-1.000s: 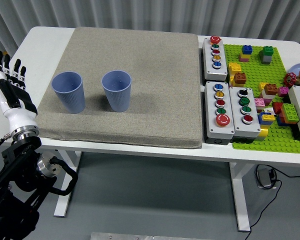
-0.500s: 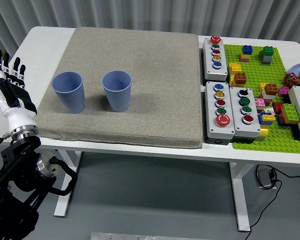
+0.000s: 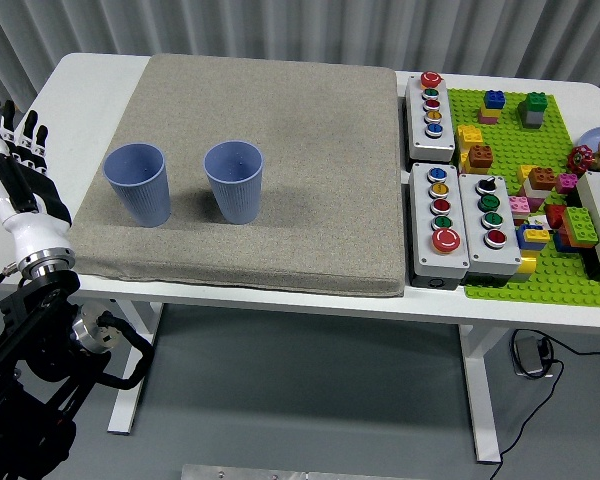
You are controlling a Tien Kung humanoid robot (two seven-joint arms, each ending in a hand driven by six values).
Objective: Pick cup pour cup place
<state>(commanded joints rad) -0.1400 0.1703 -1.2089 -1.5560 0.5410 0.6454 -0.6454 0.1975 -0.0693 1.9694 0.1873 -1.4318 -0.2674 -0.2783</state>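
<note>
I see my left hand [image 3: 18, 170] at the far left edge, just off the table's left side, palm section white and black, fingers [image 3: 25, 130] straight, spread a little and pointing up and away from me, holding nothing. My right hand isn't in frame. Two blue cups stand on the grey mat [image 3: 280, 140], both upright, long axis vertical, mouths open to the top, narrower at the base. The left cup [image 3: 137, 185] is the closer one to my hand, just to its right and apart from it, no contact. The right cup [image 3: 233, 181] stands further right of the hand, beside the first cup with a clear gap between them, about level with it. I can't tell if either cup has anything inside; the interiors look plain blue. The mat covers most of the white table [image 3: 80, 75], and my hand sits outside the mat's left edge. Well away to the right of the hand, past the mat, are three grey button boxes [image 3: 439, 221] with coloured buttons, a fourth box cut by the right edge, and a green baseplate [image 3: 540, 270] with scattered coloured bricks. Below the hand my black arm [image 3: 40, 370] runs down past the table's near edge.
</note>
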